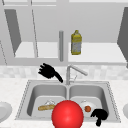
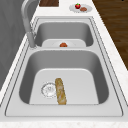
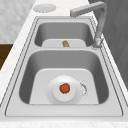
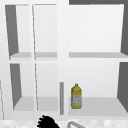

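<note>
While my left hand (image 1: pixel 49 71) spreads its fingers beside the steel faucet (image 1: pixel 75 71), my right hand (image 1: pixel 99 115) curls empty near the round white plate (image 1: pixel 88 105).

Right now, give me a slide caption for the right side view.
Double sink: orange fruit on a white plate in the near basin, faucet behind.

You're looking at an open white wall cabinet (image 4: pixel 63 37) with two shelf levels split by upright dividers. On the lower right shelf stands an upright yellow plastic bottle with a pale label (image 4: pixel 76 97), just right of a grey vertical bar handle (image 4: pixel 61 98). At the bottom edge, the left black hand (image 4: pixel 46 122) pokes up with fingers spread, near the top of the grey metal faucet spout (image 4: pixel 73 124).
</note>
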Available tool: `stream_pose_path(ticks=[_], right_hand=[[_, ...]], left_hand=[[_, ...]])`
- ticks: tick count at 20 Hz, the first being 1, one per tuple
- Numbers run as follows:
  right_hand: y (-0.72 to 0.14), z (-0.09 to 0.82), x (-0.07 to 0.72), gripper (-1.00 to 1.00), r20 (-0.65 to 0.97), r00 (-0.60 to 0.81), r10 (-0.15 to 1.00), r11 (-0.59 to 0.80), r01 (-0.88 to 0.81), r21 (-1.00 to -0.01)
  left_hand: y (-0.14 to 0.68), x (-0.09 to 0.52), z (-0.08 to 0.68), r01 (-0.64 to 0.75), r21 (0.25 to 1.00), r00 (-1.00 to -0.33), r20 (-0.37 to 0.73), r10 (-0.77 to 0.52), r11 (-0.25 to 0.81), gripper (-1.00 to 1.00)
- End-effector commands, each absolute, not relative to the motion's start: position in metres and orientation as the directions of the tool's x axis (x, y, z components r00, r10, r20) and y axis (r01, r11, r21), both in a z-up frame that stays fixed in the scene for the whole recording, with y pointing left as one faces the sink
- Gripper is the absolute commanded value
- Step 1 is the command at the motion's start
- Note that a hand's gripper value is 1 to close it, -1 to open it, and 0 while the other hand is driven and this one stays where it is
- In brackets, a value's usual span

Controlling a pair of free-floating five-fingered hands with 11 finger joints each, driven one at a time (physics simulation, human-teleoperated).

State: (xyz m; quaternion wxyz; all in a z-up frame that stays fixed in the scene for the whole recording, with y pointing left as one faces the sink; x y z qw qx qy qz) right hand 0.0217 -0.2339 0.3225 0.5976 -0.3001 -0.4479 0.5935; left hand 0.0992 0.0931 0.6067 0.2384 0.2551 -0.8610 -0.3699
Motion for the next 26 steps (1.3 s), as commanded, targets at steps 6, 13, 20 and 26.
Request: stream_pose_path(ticks=[6,13,20,26], right_hand=[[-0.234,0.323,0.022,0.00,0.179,-0.106,0.978,0.115,-0.441,-0.890],[-0.234,0.323,0.022,0.00,0.179,-0.106,0.978,0.115,-0.441,-0.890],[-0.234,0.323,0.022,0.00,0.179,-0.106,0.978,0.115,-0.441,-0.890],[-0.234,0.323,0.022,0.00,0.179,-0.106,0.978,0.115,-0.441,-0.890]], left_hand=[[0.085,0.093,0.619,-0.354,0.671,-0.719,0.250,-0.648,0.651,-1.00],[0.082,0.089,0.623,-0.362,0.666,-0.713,0.254,-0.654,0.653,-1.00],[0.080,0.086,0.624,-0.372,0.656,-0.714,0.249,-0.654,0.656,-1.00],[0.077,0.086,0.624,-0.384,0.650,-0.718,0.237,-0.654,0.656,-1.00]])
